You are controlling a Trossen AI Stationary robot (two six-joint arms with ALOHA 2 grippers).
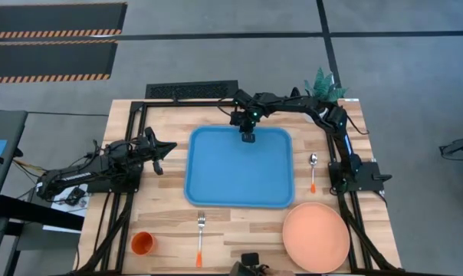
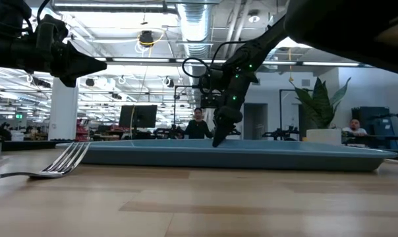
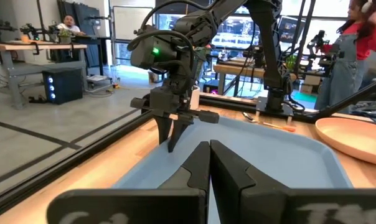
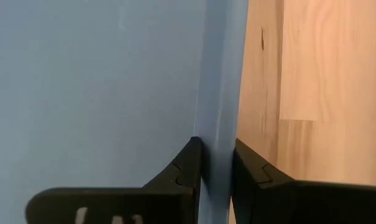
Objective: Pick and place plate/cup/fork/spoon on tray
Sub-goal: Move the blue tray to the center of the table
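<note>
The blue tray (image 1: 239,165) lies flat on the table's middle with nothing in it. My right gripper (image 1: 247,138) stands at the tray's far rim, part open around it; it also shows in the low view (image 2: 219,139) and the left wrist view (image 3: 172,140). My left gripper (image 1: 166,149) is shut and empty, held above the table left of the tray. The salmon-orange plate (image 1: 316,238) lies at the near right. The orange cup (image 1: 142,243) stands at the near left. The fork (image 1: 200,238) lies near the front edge. The spoon (image 1: 313,172) lies right of the tray. My right gripper straddles the tray's far rim (image 4: 219,124), near its middle, with its two fingers. One finger is inside the tray and one is outside, over the wood. The fingers come from above, pointing down. The tray rests flat on the table.
A white pot with a green plant (image 1: 323,84) stands at the far right corner. Black frame rails (image 1: 132,176) run along the table's left and right sides. People and benches show in the room beyond the table.
</note>
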